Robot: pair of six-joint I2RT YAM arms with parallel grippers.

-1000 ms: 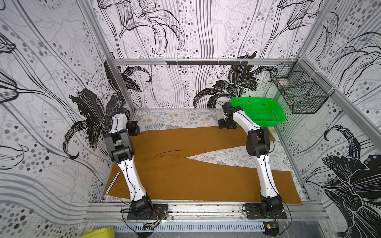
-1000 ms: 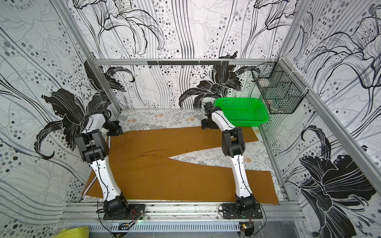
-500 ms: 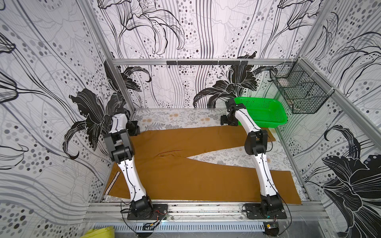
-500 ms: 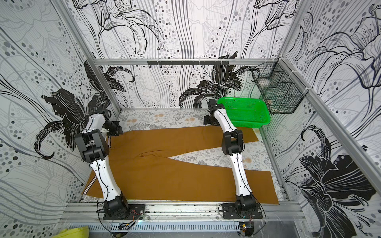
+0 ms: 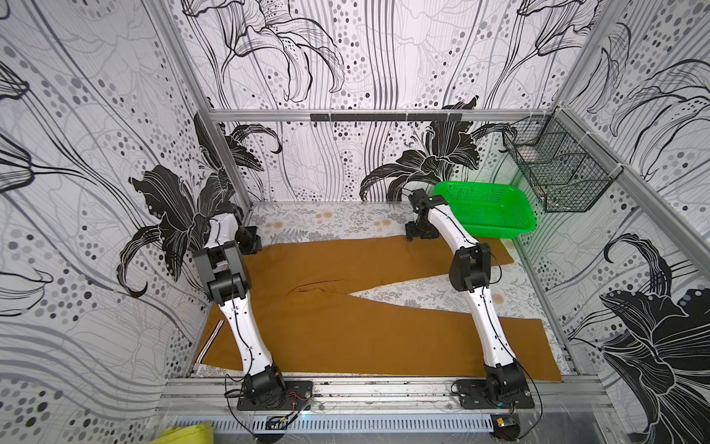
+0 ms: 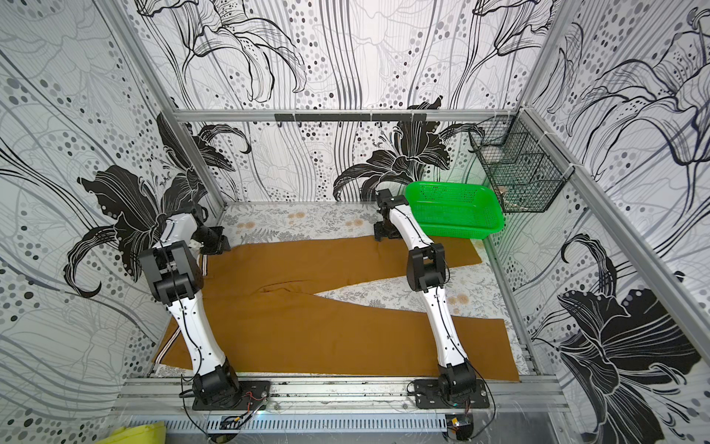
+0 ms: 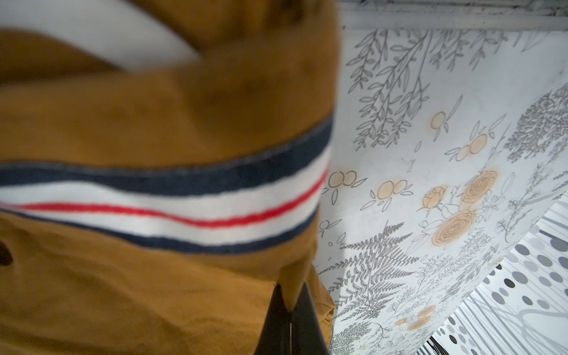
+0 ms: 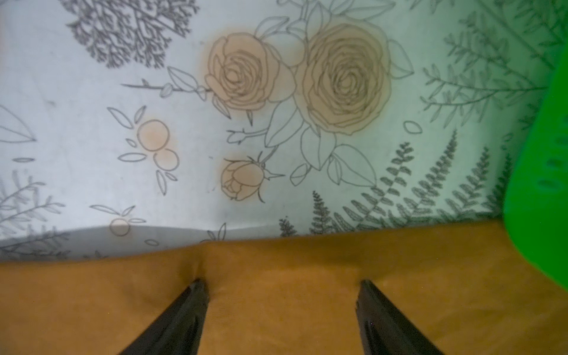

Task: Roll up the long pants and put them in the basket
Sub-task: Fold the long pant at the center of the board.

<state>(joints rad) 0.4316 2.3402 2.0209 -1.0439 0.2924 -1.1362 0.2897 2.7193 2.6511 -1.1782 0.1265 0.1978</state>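
Trousers in mustard-brown cloth, the long pants (image 5: 345, 326), are lying spread flat on the flowered table cover (image 5: 326, 221). Both top views are showing the 2 legs pointing toward the side where the green basket (image 5: 484, 207) is sitting. The cuff of 1 leg is ending just beside the basket, while the other leg is lying well apart from it. The waist is resting at the end farthest from the basket.

At that waist end, the left gripper (image 5: 249, 240) is clamping tight on a fold of the pants. In the left wrist view its dark fingers (image 7: 273, 325) are pinching brown cloth just below a navy, white and red striped waistband (image 7: 184, 203).

Close beside the basket, the right gripper (image 5: 420, 232) is resting on the leg's edge. Its jaws are standing apart, and in the right wrist view both fingertips (image 8: 193, 295) are pressing into the cloth, puckering it at 1 tip.
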